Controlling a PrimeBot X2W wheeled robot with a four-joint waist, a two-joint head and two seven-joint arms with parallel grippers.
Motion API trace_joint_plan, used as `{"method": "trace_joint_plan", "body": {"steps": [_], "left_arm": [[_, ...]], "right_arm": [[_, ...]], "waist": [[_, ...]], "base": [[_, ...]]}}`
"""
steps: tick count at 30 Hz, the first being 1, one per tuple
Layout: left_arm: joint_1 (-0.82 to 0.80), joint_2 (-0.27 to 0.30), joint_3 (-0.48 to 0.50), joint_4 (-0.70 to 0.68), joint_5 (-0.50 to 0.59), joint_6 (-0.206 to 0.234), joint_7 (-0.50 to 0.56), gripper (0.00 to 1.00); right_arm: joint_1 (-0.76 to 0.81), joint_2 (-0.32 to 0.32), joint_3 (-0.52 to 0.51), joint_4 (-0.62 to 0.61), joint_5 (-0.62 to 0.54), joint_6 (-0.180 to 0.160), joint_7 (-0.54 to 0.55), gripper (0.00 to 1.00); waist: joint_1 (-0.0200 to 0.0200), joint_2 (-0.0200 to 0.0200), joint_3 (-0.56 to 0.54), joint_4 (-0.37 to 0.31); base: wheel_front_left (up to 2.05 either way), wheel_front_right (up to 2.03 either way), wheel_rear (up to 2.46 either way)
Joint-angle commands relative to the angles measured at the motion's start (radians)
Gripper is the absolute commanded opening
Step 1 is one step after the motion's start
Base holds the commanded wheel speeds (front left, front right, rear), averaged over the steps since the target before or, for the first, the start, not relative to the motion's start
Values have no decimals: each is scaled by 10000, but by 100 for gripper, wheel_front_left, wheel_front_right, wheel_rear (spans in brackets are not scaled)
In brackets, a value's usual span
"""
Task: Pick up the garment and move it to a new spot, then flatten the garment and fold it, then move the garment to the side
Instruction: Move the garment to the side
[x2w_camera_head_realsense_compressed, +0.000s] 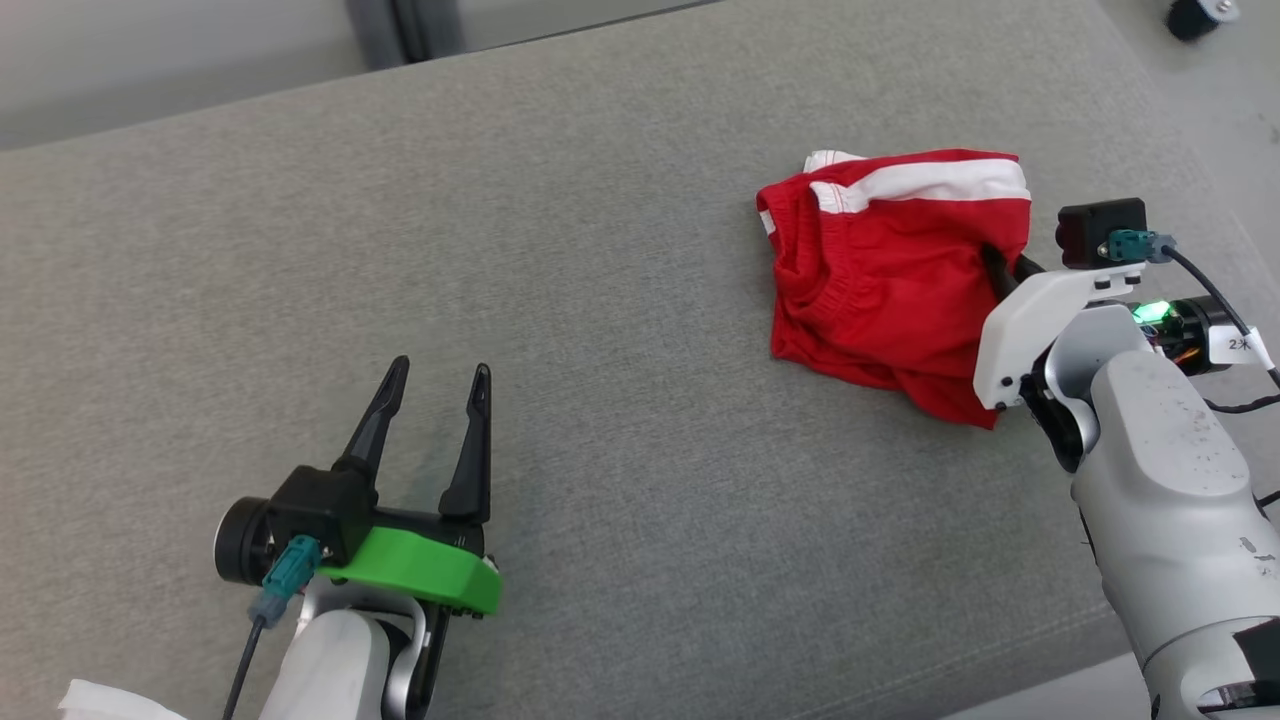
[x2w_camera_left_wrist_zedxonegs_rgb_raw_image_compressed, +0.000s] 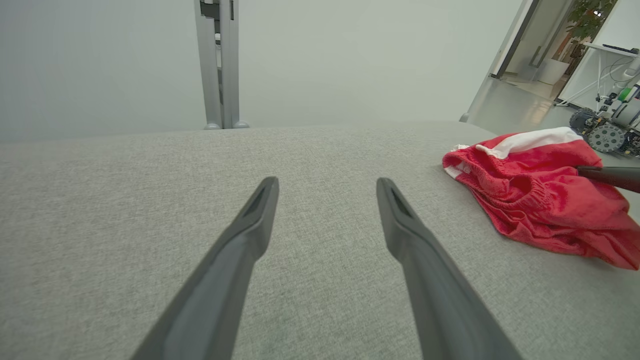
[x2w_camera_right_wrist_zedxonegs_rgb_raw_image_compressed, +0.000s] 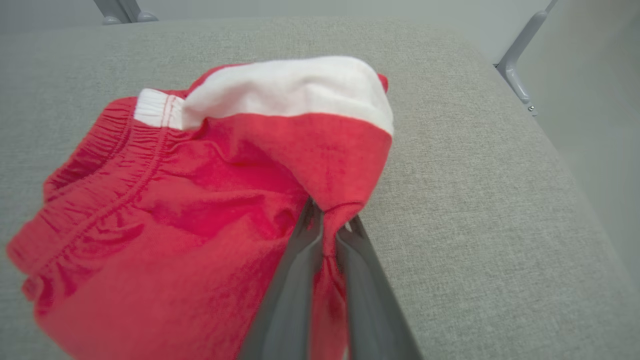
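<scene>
Right gripper (x2w_camera_right_wrist_zedxonegs_rgb_raw_image_compressed: 332, 216) pinching, one red garment (x2w_camera_head_realsense_compressed: 880, 290) held

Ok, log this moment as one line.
right gripper: jaws shut on red garment | left gripper: jaws open, empty | red garment: crumpled on grey cushion

Grey fabric-covered tabletop (x2w_camera_head_realsense_compressed: 600, 300) is carrying one item: a red garment (x2w_camera_head_realsense_compressed: 880, 290), lying crumpled toward the right side, near the right edge. It is sitting in loose folds directly on the fabric, showing a gathered elastic waist on its left and a white band along its far edge.
</scene>
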Motion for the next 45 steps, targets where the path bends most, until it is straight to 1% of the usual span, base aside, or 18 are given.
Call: {"method": "trace_joint_plan", "body": {"steps": [1,6,10,16,20,25,27,31,32,33,39,42,45], "left_arm": [[-223,163,-7,39,61,-39,-3,100],[-355,277,-96,45,50,-55,-3,100],[-447,338,-130,13,57,-63,-3,100],[-564,348,-139,-175,71,-74,-3,100],[-624,359,-158,-272,102,-76,-2,100],[-729,389,-180,-391,128,-78,-2,100],[-718,405,-170,-434,133,-79,-2,100],[-728,408,-169,-470,141,-81,-2,100],[-727,407,-170,-474,146,-81,-2,100],[-722,407,-169,-473,150,-81,-2,100],[-543,371,-121,-384,135,-82,-2,100],[-440,342,-106,-350,103,-83,-2,100],[-386,303,-43,-299,28,-82,-2,100]], "right_arm": [[-169,63,-88,26,-91,-15,-117,0],[-307,188,-399,198,-227,-15,-292,0],[-539,229,-666,362,-348,-15,-356,0],[-1287,-77,-870,565,-635,-15,-313,0],[-1895,-583,-1116,799,-857,-15,-140,0],[-2562,-1484,-1756,1207,-1216,-15,64,0],[-2745,-1808,-2048,1353,-1430,-15,66,0],[-2994,-2236,-2633,1523,-1826,-15,-128,0],[-3015,-2296,-2762,1571,-1937,-15,-190,42],[-3024,-2286,-2866,1579,-2087,-15,-327,100],[-2862,-2090,-3505,1526,-2683,-15,-1187,100],[-2760,-1862,-3520,1623,-2905,-15,-1520,100],[-2812,-1586,-3293,1736,-3026,-15,-1902,100]], "waist": [[0,0,915,-1018],[0,0,1098,-1071],[0,0,1232,-912],[0,0,1449,-503],[0,0,1602,-188],[0,0,1853,229],[0,0,1945,348],[0,0,2066,507],[0,0,2078,526],[0,0,2081,544],[0,0,1880,515],[0,0,1674,460],[0,0,1368,410]], "base": [[0,0,0],[0,0,0],[0,0,0],[0,0,0],[0,0,0],[0,0,0],[0,0,0],[0,0,0],[0,0,0],[0,0,0],[0,0,0],[0,0,0],[0,0,0]]}}
